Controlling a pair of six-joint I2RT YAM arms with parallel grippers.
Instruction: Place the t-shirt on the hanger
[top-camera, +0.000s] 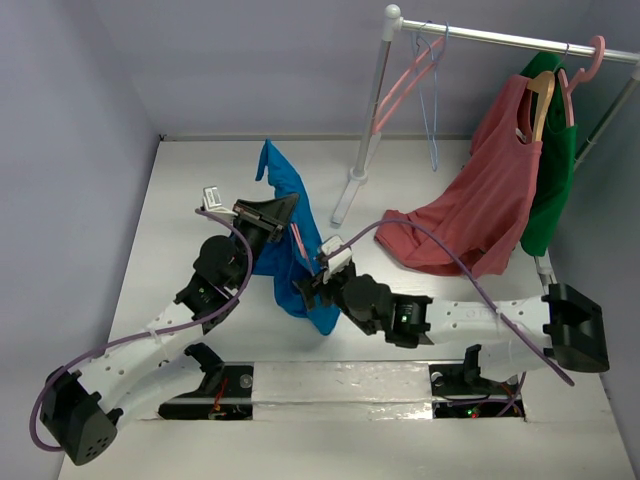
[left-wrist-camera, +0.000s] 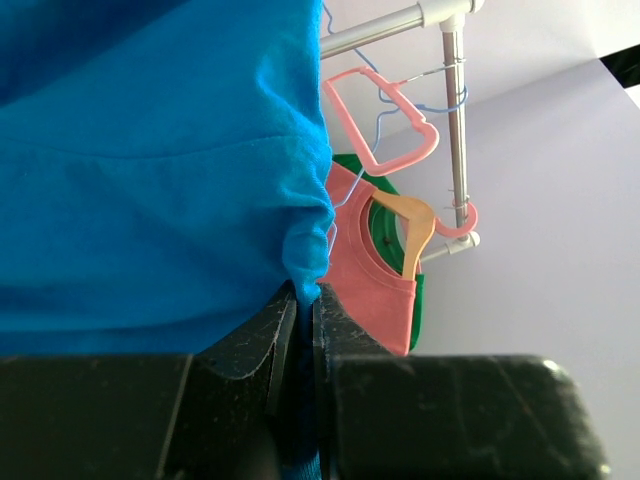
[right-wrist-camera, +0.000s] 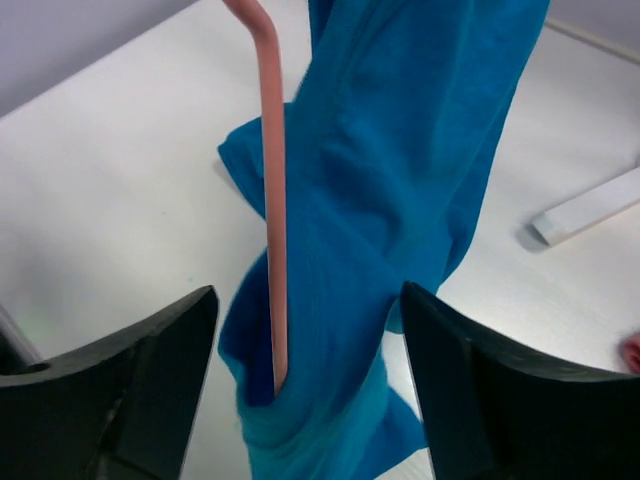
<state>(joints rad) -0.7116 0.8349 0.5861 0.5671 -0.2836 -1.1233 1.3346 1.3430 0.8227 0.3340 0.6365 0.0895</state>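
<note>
The bright blue t-shirt hangs bunched above the table, held up at its top. My left gripper is shut on a fold of it; in the left wrist view the t-shirt is pinched between the closed jaws. A thin pink hanger arm runs down into the t-shirt, its end hidden in a fold; a short piece of the arm shows from above. My right gripper is open, and its jaws straddle the shirt's lower part and the hanger arm without touching.
A white clothes rack stands at the back with its foot on the table. On its rail hang another pink hanger, a pale blue thin hanger, a salmon-red top on a tan wooden hanger, and a dark green garment.
</note>
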